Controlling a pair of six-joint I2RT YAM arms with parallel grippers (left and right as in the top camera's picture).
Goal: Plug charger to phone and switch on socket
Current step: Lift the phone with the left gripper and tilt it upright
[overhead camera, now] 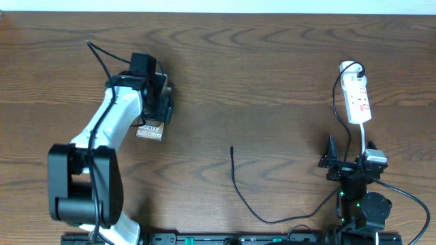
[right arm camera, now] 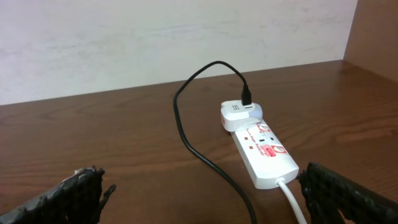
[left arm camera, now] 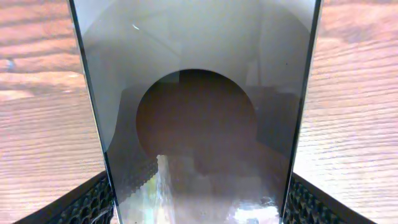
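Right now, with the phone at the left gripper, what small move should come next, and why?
Probably lift the phone with the left gripper. The right gripper is open and empty, the tip lies loose on the table, and the left gripper appears clamped on the phone.

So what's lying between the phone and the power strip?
Overhead, only the free end of the charger cable lies there, on bare table.

phone [overhead camera: 150, 131] left, charger [overhead camera: 234, 173] tip free mid-table — white socket [overhead camera: 357, 101] far right
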